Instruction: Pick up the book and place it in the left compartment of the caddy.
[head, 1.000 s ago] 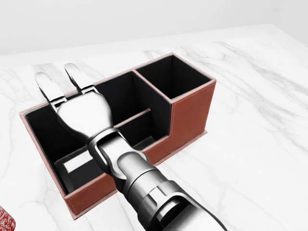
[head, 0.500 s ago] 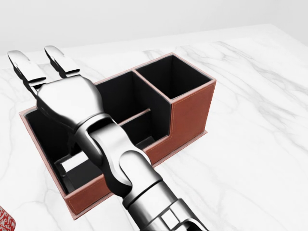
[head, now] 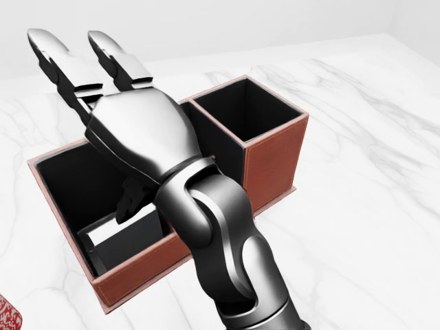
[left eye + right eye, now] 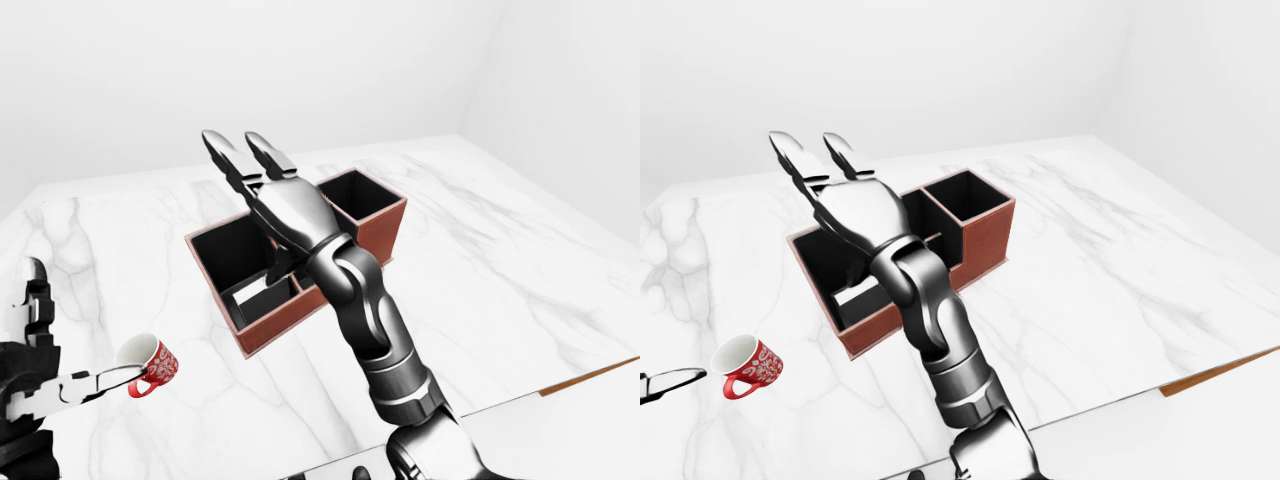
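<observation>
The brown leather caddy stands on the white marble table. The book, dark-covered with white page edges, lies inside the caddy's left compartment, partly hidden by my right arm. My right hand is open and empty, fingers spread, raised above the caddy's left part; it also shows in the left-eye view. My left hand is at the lower left of the left-eye view, fingers extended, holding nothing.
A red patterned mug lies on its side on the table to the left of the caddy, just beside my left hand's fingertip. The table's wooden edge shows at the lower right. A white wall lies beyond the table.
My right hand has risen out of the caddy's left compartment and come up toward the camera, open. The book stays in the compartment.
</observation>
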Controlling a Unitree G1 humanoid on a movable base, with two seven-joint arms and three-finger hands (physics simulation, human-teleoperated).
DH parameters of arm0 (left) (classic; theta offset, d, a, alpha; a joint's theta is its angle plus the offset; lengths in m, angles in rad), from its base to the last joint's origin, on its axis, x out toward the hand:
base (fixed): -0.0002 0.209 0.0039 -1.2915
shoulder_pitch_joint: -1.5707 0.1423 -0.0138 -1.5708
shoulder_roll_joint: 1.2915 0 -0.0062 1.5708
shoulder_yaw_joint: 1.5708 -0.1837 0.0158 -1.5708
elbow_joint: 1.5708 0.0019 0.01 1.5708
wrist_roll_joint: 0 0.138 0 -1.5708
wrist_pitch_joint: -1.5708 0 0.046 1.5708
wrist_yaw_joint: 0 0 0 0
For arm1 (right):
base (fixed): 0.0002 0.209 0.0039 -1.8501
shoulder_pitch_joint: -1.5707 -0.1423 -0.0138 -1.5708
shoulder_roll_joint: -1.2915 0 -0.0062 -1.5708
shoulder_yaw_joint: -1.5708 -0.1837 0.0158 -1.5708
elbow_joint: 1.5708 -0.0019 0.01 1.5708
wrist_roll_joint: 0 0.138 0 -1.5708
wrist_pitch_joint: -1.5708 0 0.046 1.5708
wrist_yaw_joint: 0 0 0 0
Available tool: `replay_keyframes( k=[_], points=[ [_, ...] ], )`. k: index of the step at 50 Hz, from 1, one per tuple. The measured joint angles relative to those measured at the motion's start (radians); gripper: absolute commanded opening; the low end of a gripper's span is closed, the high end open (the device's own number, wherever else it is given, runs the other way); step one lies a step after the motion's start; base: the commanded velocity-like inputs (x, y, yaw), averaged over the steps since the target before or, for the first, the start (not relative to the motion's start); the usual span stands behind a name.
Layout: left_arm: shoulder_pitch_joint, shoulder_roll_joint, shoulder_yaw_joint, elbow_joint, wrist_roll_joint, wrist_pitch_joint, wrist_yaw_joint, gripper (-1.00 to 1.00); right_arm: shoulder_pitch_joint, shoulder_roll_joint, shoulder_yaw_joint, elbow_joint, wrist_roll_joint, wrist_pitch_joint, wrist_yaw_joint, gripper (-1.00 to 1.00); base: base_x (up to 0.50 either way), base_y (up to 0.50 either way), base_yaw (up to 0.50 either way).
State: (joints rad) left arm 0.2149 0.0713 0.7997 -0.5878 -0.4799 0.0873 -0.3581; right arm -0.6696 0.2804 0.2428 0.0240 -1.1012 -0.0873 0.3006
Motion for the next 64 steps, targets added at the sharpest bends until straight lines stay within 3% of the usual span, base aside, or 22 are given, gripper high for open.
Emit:
replay_keyframes(
  k=[8,19,26,35,36,39,46,52,56,64],
  points=[
    [-0.047,-0.003,-0.153,-0.104,0.106,0.0,0.026,1.0,0.131,-0.053,0.005,-0.122,0.054,0.0,-0.046,1.0,0.0,0.0,0.0],
    [-0.081,-0.018,-0.349,-0.183,0.242,0.0,0.06,1.0,0.353,-0.138,0.006,-0.217,0.126,0.0,-0.228,1.0,0.0,0.0,0.0],
    [-0.062,-0.037,-0.425,-0.247,0.304,0.0,0.052,1.0,0.451,-0.171,0.0,-0.228,0.165,0.0,-0.356,1.0,0.0,0.0,0.0],
    [-0.037,-0.062,-0.471,-0.336,0.348,0.0,0.033,1.0,0.511,-0.186,-0.001,-0.231,0.208,0.0,-0.486,1.0,0.0,0.0,0.0],
    [-0.035,-0.064,-0.476,-0.345,0.352,0.0,0.031,1.0,0.511,-0.197,-0.009,-0.262,0.231,0.019,-0.454,1.0,0.0,0.0,0.0],
    [-0.028,-0.07,-0.49,-0.368,0.365,0.0,0.025,1.0,0.429,-0.256,-0.095,-0.433,0.315,0.175,-0.293,1.0,0.0,0.0,0.0],
    [-0.002,-0.071,-0.518,-0.414,0.373,0.0,0.023,1.0,0.2,-0.418,-0.294,-0.748,0.506,0.175,-0.066,1.0,0.0,0.0,0.0],
    [0.013,-0.049,-0.541,-0.434,0.358,0.0,0.051,1.0,0.121,-0.52,-0.453,-0.896,0.679,0.175,0.014,1.0,0.0,0.0,0.0],
    [0.02,-0.029,-0.56,-0.443,0.344,0.0,0.077,1.0,0.151,-0.604,-0.547,-0.955,0.844,0.175,-0.023,1.0,0.0,0.0,0.0],
    [0.03,0.02,-0.591,-0.452,0.308,0.0,0.138,1.0,0.345,-0.826,-0.672,-1.02,1.218,0.175,-0.253,1.0,0.0,0.0,0.0]
  ],
)
